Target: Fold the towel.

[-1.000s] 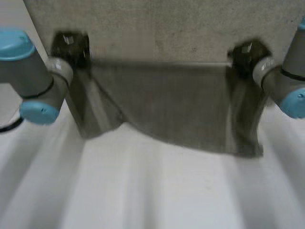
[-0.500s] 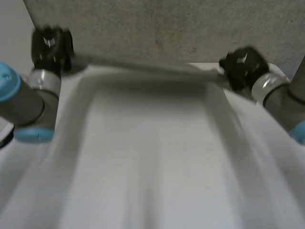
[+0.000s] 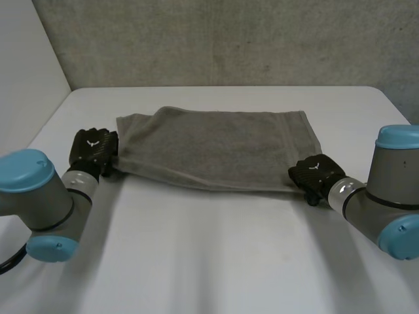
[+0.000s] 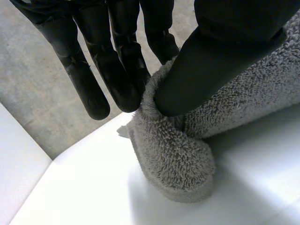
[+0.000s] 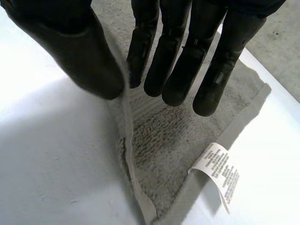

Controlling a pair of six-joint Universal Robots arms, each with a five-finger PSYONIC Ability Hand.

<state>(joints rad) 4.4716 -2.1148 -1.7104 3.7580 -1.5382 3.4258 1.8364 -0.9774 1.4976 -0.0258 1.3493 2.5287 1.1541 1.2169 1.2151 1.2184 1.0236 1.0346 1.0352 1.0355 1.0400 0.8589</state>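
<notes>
On the worktop (image 3: 209, 261) the towel (image 3: 216, 147) now lies flat, apparently doubled, where a second ago it swung lifted. The left robot hand (image 3: 93, 150) pinches its near-left corner and the right robot hand (image 3: 314, 174) its near-right corner. This fold looks laid, so releasing seems due.

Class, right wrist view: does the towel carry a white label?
Yes, a white printed label sticks out from the towel near its corner.
</notes>
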